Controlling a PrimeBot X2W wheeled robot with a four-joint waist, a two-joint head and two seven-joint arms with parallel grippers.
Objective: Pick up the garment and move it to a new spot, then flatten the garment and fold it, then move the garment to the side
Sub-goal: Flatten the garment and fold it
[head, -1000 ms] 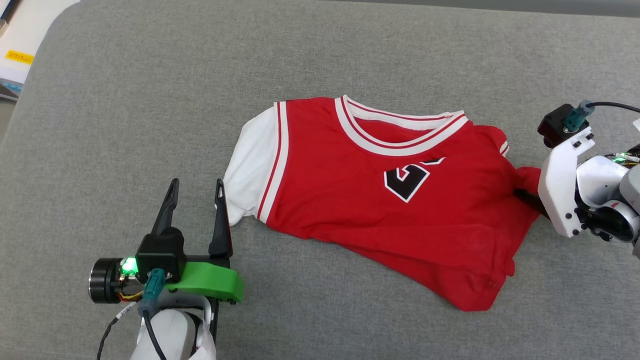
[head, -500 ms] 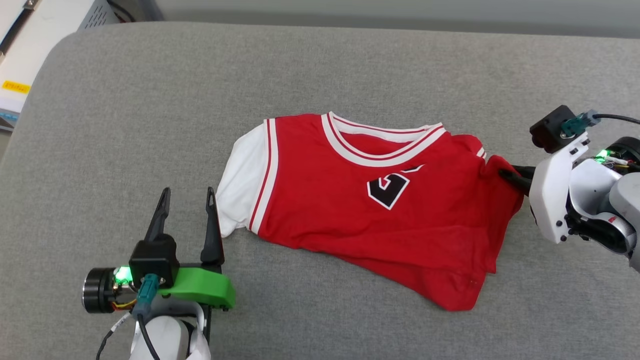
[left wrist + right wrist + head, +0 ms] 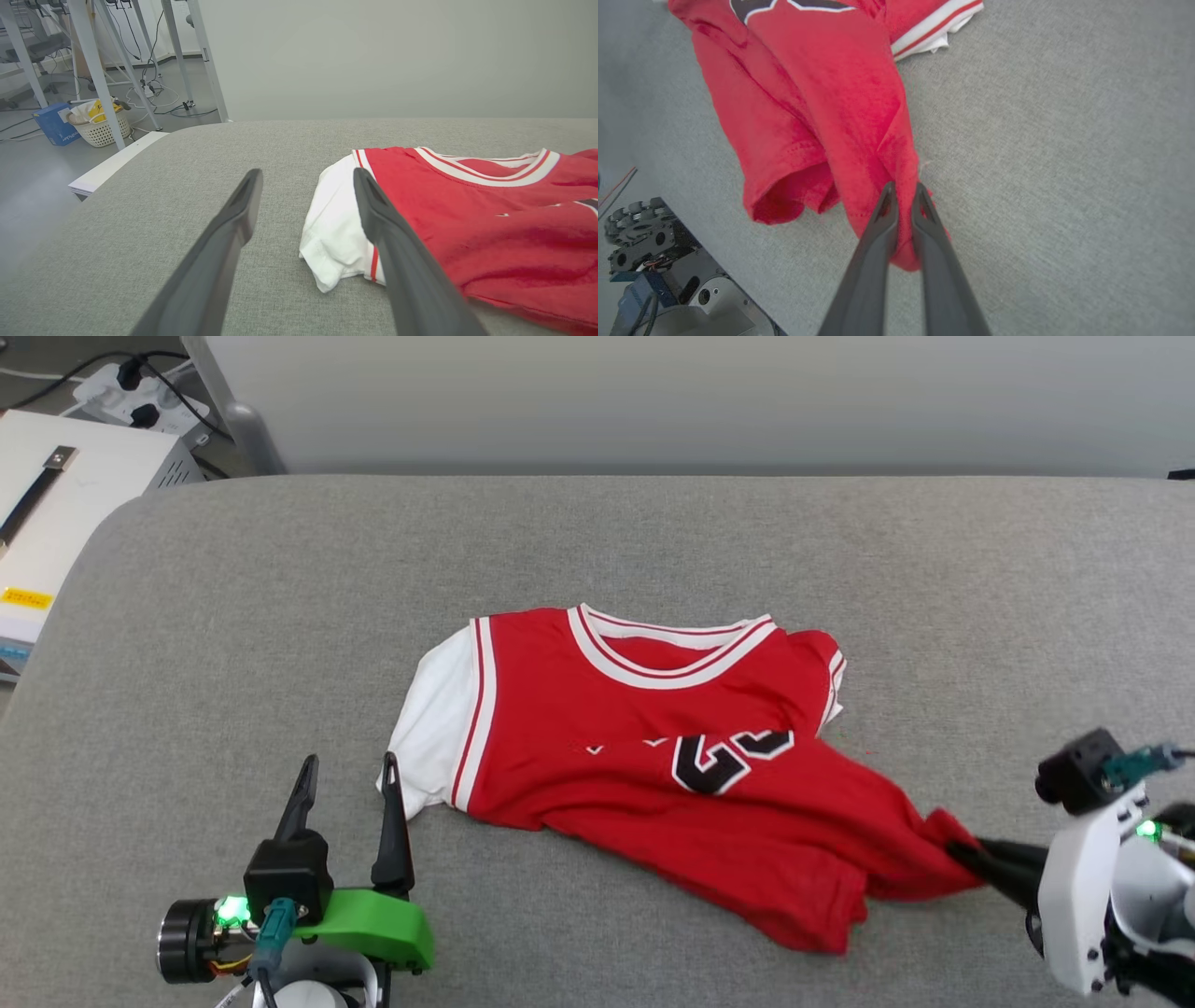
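Note:
The garment [image 3: 653,756], a red jersey with white sleeves and a black number, lies rumpled on the grey padded surface [image 3: 653,541]. My right gripper [image 3: 957,851] is shut on its red lower corner at the right, and the cloth stretches toward it. In the right wrist view the fingers [image 3: 878,224] pinch a fold of the garment [image 3: 840,93]. My left gripper [image 3: 347,782] hangs open above the surface just left of the white sleeve [image 3: 429,737]. The left wrist view shows that gripper [image 3: 306,179] open beside the sleeve [image 3: 331,233], holding nothing.
A white box [image 3: 65,513] with a black handle sits off the surface's left edge, with a power strip [image 3: 131,383] behind it. A grey wall [image 3: 700,401] runs along the far side. The robot's base [image 3: 658,261] shows low in the right wrist view.
The right gripper shut on the garment's right corner and pulled it toward me and rightward, stretching the cloth. The head camera tilted up, so the scene shifted down. The left gripper stayed open.

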